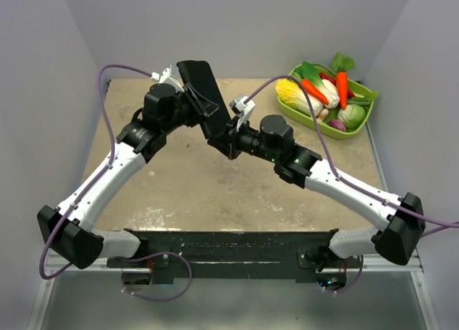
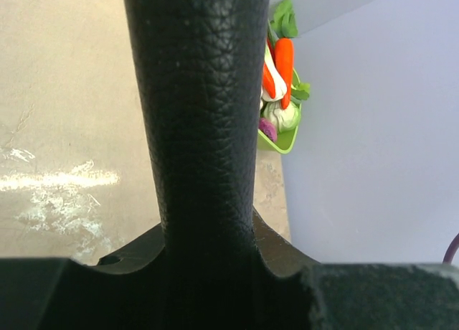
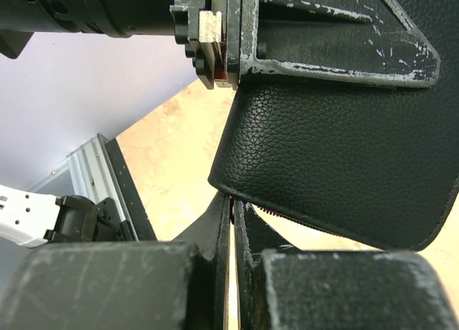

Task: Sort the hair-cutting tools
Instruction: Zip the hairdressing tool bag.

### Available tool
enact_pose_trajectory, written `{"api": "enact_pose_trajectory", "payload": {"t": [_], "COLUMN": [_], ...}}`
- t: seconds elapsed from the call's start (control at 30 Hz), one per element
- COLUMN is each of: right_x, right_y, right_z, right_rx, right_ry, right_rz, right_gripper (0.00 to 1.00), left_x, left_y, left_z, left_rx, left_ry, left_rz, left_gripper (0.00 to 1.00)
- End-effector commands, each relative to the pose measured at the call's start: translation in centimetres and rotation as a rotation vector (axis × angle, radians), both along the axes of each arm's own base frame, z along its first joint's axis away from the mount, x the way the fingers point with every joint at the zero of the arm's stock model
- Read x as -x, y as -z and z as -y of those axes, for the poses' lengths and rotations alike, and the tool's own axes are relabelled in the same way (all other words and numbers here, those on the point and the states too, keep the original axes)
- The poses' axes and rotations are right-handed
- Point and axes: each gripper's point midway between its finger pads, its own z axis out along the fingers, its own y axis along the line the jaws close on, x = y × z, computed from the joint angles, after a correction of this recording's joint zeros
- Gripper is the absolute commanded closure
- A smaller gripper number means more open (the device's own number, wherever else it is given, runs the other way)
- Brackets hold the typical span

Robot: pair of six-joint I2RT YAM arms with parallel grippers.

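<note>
2 white-and-black robot arms trailing purple cables

The left arm [image 1: 107,173] and right arm [image 1: 358,190] each pair smooth white link shells with bulky black joint housings, and a thin purple cable [image 1: 100,86] loops along each. A small green light [image 1: 275,158] glows on the right arm's black forearm joint. The jaws are matte black, with edges scuffed to pale grey.
</note>
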Motion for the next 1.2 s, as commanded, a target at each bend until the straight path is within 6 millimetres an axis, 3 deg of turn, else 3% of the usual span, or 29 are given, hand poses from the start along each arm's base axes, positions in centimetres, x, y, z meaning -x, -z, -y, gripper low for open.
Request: {"api": "enact_pose_trajectory", "payload": {"t": [0.0, 0.03, 0.07, 0.13, 0.23, 0.47, 0.57, 0.7, 0.83, 1.03, 1.17], "right_x": [0.6, 1.5, 1.9, 2.9, 4.1, 6.0, 6.4, 6.6, 5.4, 2.7, 2.1], "right_y": [-5.6, -6.1, -4.5, -3.7, -0.4, 6.8, 9.3, 10.6, 11.9, 12.7, 11.9], "right_z": [-0.2, 0.3, 0.6, 1.4, 2.5, 6.9, 8.7, 10.9, 12.8, 14.8, 14.0], "right_rx": [-0.105, -0.111, -0.076, -0.047, 0.035, 0.252, 0.333, 0.347, 0.377, 0.463, 0.452], "right_ry": [-0.017, -0.027, -0.033, -0.049, -0.065, -0.015, 0.023, 0.112, 0.247, 0.401, 0.376], "right_rz": [0.11, 0.111, 0.073, 0.047, -0.023, -0.118, -0.154, -0.188, -0.219, -0.202, -0.167], "right_gripper": [1.0, 1.0, 1.0, 1.0, 1.0, 1.0, 1.0, 1.0, 1.0, 1.0, 1.0], "left_x": [1.5, 0.7, 0.6, -0.5, -1.2, -1.0, -0.5, -0.3, 0.2, 3.7, 6.2], "left_y": [-4.5, -4.7, -4.7, -4.6, -5.1, -6.9, -7.9, -8.7, -9.3, -9.8, -8.9], "left_z": [1.0, 0.6, 0.6, -0.2, -0.8, -0.4, -1.4, -3.7, -3.6, -0.7, 0.2], "left_rx": [0.062, 0.061, 0.064, 0.067, 0.082, 0.124, 0.116, 0.098, 0.12, 0.211, 0.226], "left_ry": [0.079, 0.066, 0.079, 0.059, 0.05, 0.133, 0.111, 0.047, 0.076, 0.322, 0.461], "left_rz": [0.107, 0.111, 0.112, 0.113, 0.129, 0.168, 0.199, 0.234, 0.238, 0.243, 0.231], "left_gripper": [1.0, 1.0, 1.0, 1.0, 1.0, 1.0, 1.0, 1.0, 1.0, 1.0, 1.0]}}
